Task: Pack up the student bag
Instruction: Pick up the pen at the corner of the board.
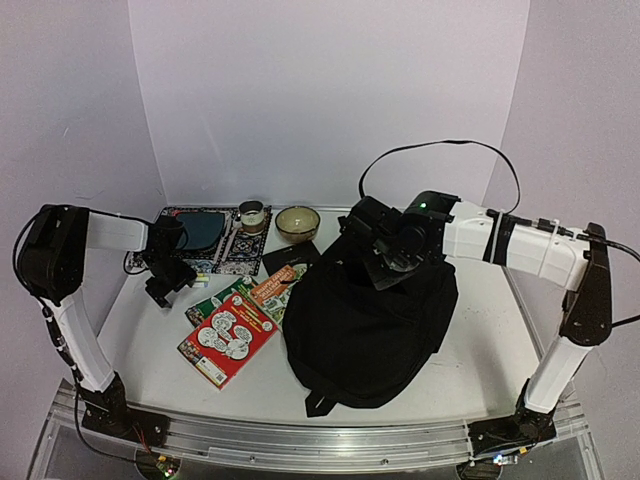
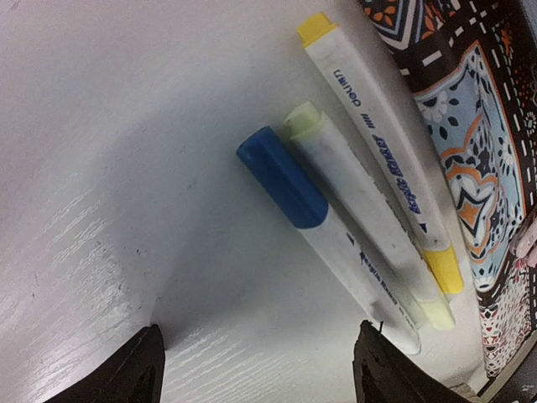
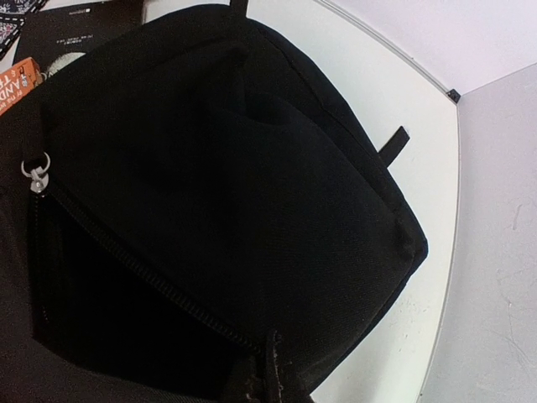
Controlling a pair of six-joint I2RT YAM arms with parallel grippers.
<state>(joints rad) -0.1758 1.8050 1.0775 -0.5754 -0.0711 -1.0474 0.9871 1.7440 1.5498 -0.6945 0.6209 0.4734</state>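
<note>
**Bag on table, right pincer shut at its far edge – left one wide by the markers**

Bag (image 1: 365, 325) lies flat on the table (image 1: 480, 340), near centre, slightly right. In the right wrist view it fills the frame, with a zip running across it and a metal pull (image 3: 35, 172) at the left end.

Right gripper (image 1: 385, 262) sits at the bag's far edge, jaws fully closed. Can't tell if fabric is pinched.

Left gripper (image 2: 260, 371) is far left, low over the table, jaws wide, nothing between them. Three markers lie side by side just ahead: blue cap (image 2: 281, 176), pale cap (image 2: 361, 210), yellow cap (image 2: 377, 126) – the last beside a patterned mat (image 2: 495, 126).

Left of the bag are three books: red (image 1: 228, 338), green (image 1: 215, 300), orange (image 1: 275, 285). A bowl (image 1: 298, 222) and jar (image 1: 252, 216) stand at the far edge.
</note>
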